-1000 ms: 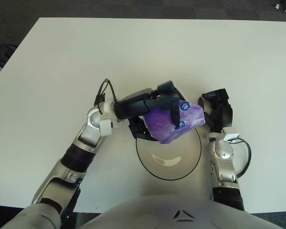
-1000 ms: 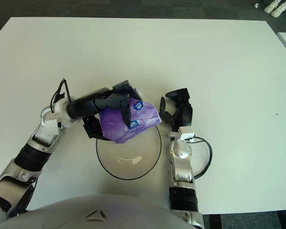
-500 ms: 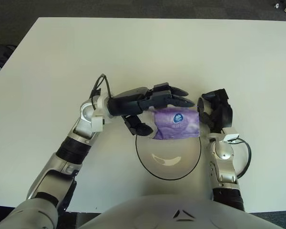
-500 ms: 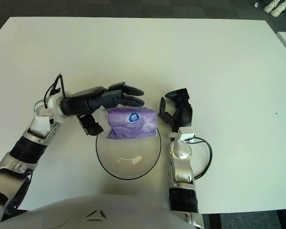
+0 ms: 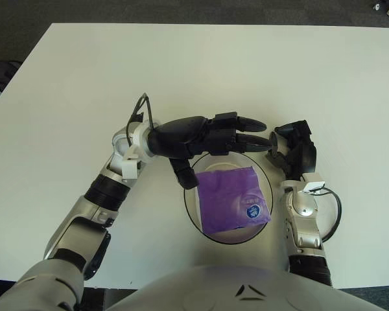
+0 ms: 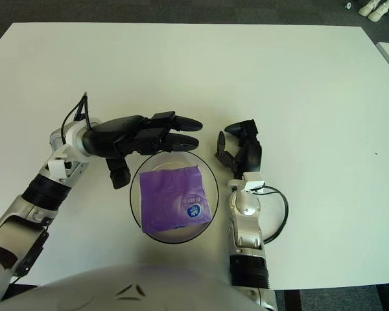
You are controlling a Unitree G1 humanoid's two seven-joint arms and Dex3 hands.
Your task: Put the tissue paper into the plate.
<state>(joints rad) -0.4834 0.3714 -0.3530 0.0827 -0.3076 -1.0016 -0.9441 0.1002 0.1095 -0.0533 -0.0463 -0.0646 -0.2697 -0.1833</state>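
A purple tissue pack with a blue round label lies flat inside the clear round plate near the table's front edge. My left hand hovers over the plate's far rim, fingers spread out straight toward the right and holding nothing. The pack is apart from those fingers. My right hand shows just right of the plate, fingers loosely curled, nothing in them.
The white table stretches wide behind and to both sides of the plate. A black cable loops by my right wrist, and another one by my left wrist. Dark floor lies beyond the far edge.
My left hand let go of the tissue pack, which dropped from under the fingers into the plate and now lies flat. The fingers spread open. The right hand has not moved.
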